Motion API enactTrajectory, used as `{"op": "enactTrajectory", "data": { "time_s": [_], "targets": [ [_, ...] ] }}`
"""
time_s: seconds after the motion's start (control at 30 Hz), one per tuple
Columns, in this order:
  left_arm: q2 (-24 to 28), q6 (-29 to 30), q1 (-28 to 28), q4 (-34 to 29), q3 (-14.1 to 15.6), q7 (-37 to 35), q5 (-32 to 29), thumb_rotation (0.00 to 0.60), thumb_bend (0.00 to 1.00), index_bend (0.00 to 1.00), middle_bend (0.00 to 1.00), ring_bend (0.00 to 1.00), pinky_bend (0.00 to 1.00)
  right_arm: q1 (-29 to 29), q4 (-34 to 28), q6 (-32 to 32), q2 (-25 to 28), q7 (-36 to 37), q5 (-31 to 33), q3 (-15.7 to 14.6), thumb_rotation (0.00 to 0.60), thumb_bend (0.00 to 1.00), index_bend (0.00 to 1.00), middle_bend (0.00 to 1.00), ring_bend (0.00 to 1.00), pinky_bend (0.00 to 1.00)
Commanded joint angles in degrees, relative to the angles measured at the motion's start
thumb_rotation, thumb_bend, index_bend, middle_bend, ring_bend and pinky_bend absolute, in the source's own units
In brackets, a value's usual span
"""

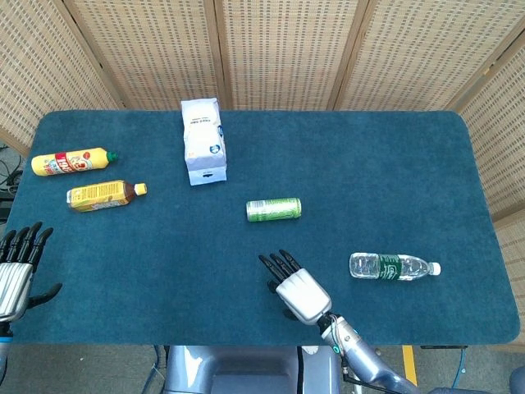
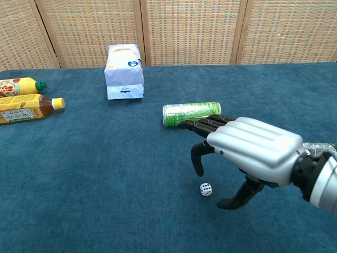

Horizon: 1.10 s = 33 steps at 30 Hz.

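Now: right hand (image 2: 247, 150) spread, empty, above one die (image 2: 206, 189) | three bottles, seemingly | one can (image 2: 191, 114) | one carton (image 2: 125, 71)

A small white die (image 2: 206, 189) with dark pips lies flat on the blue bench, directly under the right hand (image 2: 247, 150). It sits between the down-curled fingers (image 2: 198, 158) and the thumb, touching neither, with several pips showing on its top face (the count is too small to read). In the head view the hand hides it.
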Motion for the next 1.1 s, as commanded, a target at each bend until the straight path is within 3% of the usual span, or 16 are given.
{"op": "enactTrajectory", "data": {
  "time_s": [0.03,0.53,1.1],
  "targets": [
    [-0.08,-0.13,-0.06,0.06,0.0,0.07,-0.09,0.6,0.2,0.0,0.0,0.0,0.0,1.03,1.26,-0.46,-1.11,-0.84,1.75,0.85,0.6,0.21,0.45,0.0,0.0,0.0],
    [-0.39,-0.61,-0.25,0.41,0.14,0.2,-0.25,0.6,0.2,0.0,0.0,0.0,0.0,4.65,5.55,-0.39,-5.76,-3.61,7.78,2.33,0.6,0.21,0.46,0.0,0.0,0.0],
    [-0.6,-1.1,-0.43,0.59,0.36,0.57,-0.34,0.6,0.2,0.0,0.0,0.0,0.0,6.85,9.06,0.19,-7.7,-4.16,11.9,1.35,0.6,0.26,0.49,0.01,0.0,0.0]
  ]
}}
